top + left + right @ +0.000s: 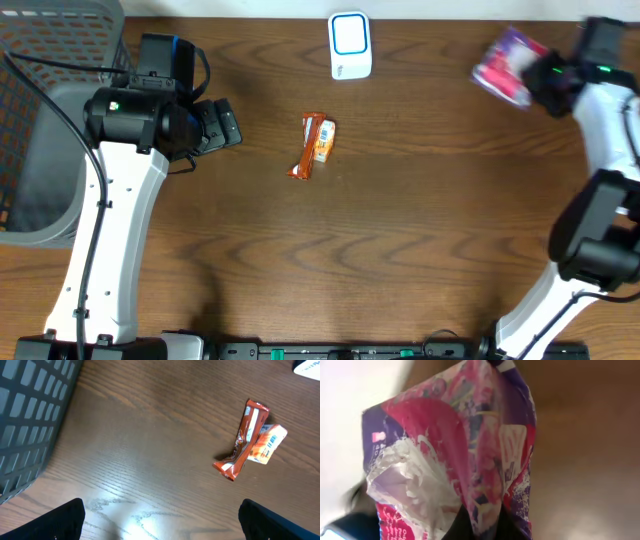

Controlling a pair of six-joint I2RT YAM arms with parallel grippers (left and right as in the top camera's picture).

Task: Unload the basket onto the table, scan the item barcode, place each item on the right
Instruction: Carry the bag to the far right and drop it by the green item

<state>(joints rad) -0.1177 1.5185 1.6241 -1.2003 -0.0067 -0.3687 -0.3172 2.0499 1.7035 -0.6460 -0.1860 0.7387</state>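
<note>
My right gripper (537, 79) is shut on a pink and purple crinkly packet (508, 64), held above the table's far right corner. In the right wrist view the packet (470, 445) fills the frame, pinched between the dark fingers (465, 527) at the bottom edge. No barcode shows on the side I see. A white scanner with a blue ring (350, 45) stands at the far middle of the table, well left of the packet. My left gripper (232, 125) hangs open over bare wood left of centre, its fingertips (65, 520) wide apart with nothing between them.
An orange wrapped bar lying with a small orange and white packet (314, 145) rests mid-table, also in the left wrist view as a wrapped bar (245, 442). A grey mesh basket (40, 120) takes the far left side; its wall (30, 420) stands close to the left gripper.
</note>
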